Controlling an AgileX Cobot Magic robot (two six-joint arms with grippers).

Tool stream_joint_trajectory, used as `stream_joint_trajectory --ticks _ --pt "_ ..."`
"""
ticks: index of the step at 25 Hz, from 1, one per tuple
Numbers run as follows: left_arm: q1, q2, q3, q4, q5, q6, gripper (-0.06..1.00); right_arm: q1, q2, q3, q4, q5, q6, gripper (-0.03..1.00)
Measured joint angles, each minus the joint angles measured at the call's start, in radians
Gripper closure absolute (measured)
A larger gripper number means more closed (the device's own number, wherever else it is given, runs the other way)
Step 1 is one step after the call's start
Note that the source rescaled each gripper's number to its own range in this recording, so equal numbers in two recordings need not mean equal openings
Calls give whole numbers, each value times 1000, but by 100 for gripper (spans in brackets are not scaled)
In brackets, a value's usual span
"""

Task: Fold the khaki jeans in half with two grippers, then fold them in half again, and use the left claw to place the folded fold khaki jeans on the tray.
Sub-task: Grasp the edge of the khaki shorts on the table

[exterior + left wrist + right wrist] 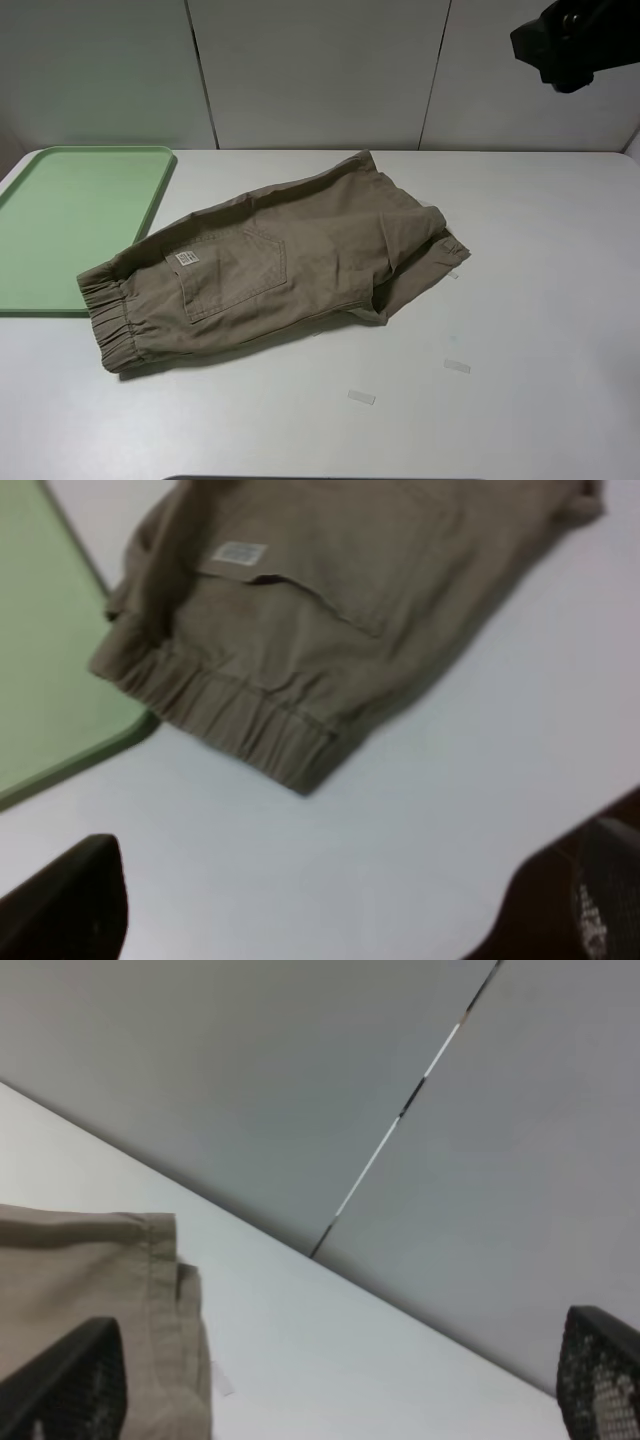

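Since nothing grips them, the khaki jeans [280, 270] lie slack across the middle of the table [540, 300], waistband touching the near corner of the tray [70, 210] at the table's left edge. Near the waistband the left gripper [340, 900] hangs wide and empty, probably lining up a pinch; the right gripper [335, 1385], also wide and empty, is raised near the hems.

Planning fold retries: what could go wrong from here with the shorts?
1. The waistband overlaps the tray edge; a left gripper grab there may catch the rim.
2. Leg hems lie stacked and uneven; the right gripper may pinch one layer only.
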Motion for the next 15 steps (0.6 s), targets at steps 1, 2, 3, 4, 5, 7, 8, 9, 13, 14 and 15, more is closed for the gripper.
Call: stream_joint_trajectory --ticks 1,2,3,4,5,7,8,9,13,14,15 --pt "11 0 0 3 0 0 2 0 0 0 9 0 0 3" --pt "16 -1 0 6 0 0 2 0 0 0 15 0 0 3" --pt "17 -5 0 8 0 0 2 0 0 0 20 0 0 3" --pt "18 -15 0 9 0 0 2 0 0 0 20 0 0 3" --pt "19 -35 0 10 -1 0 2 0 0 0 23 0 0 3" --pt "19 -63 0 10 1 0 2 0 0 0 27 1 0 3" --pt "19 -66 0 11 4 0 2 0 0 0 28 1 0 3" --pt "19 -66 0 11 4 0 2 0 0 0 29 1 0 3" --pt "19 -69 0 11 3 0 2 0 0 0 38 1 0 3" --pt "19 -69 0 11 3 0 2 0 0 0 44 2 0 3" --pt "19 -69 0 11 3 0 2 0 0 0 48 4 0 3"
